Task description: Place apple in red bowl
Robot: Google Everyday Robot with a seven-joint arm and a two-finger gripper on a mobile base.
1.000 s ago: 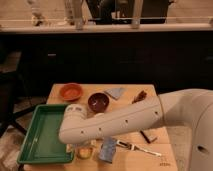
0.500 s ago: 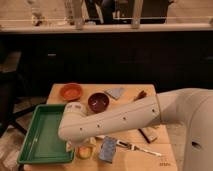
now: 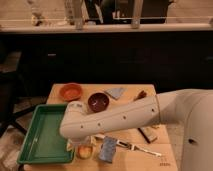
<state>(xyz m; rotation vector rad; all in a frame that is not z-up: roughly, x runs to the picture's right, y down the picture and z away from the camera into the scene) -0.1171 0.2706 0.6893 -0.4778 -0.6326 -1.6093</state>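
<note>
Pincer: the gripper (image 3: 83, 143) hangs at the near edge of the desk, under the bent elbow of the white arm (image 3: 115, 120); it is mostly hidden by that arm, its fingers spread wide, pinching nothing that can be seen.
Apple: the apple (image 3: 84, 152) sits right under the gripper at the desk's near edge, just beside the right rim of the green tray; whether the fingers touch it cannot be told.
Red bowl: the red bowl (image 3: 70, 91) stands at the far left corner of the desk, well apart from the apple.
Green tray: the green tray (image 3: 42, 136) fills the near left part of the desk and juts past its left edge.
Dark bowl: a maroon bowl (image 3: 98, 102) stands near the middle of the far half, right of the red bowl, just behind the arm.
In the way: the arm lies across the desk from the right edge to the tray, between the apple and both bowls.
Blue block: a blue sponge-like block (image 3: 107, 149) lies at the near edge, just right of the apple.
Utensil: a thin pale-handled tool (image 3: 136, 148) lies right of the block.
Far edge: a grey-blue flat piece (image 3: 116, 92) and a small brown thing (image 3: 140, 95) lie there.
</note>
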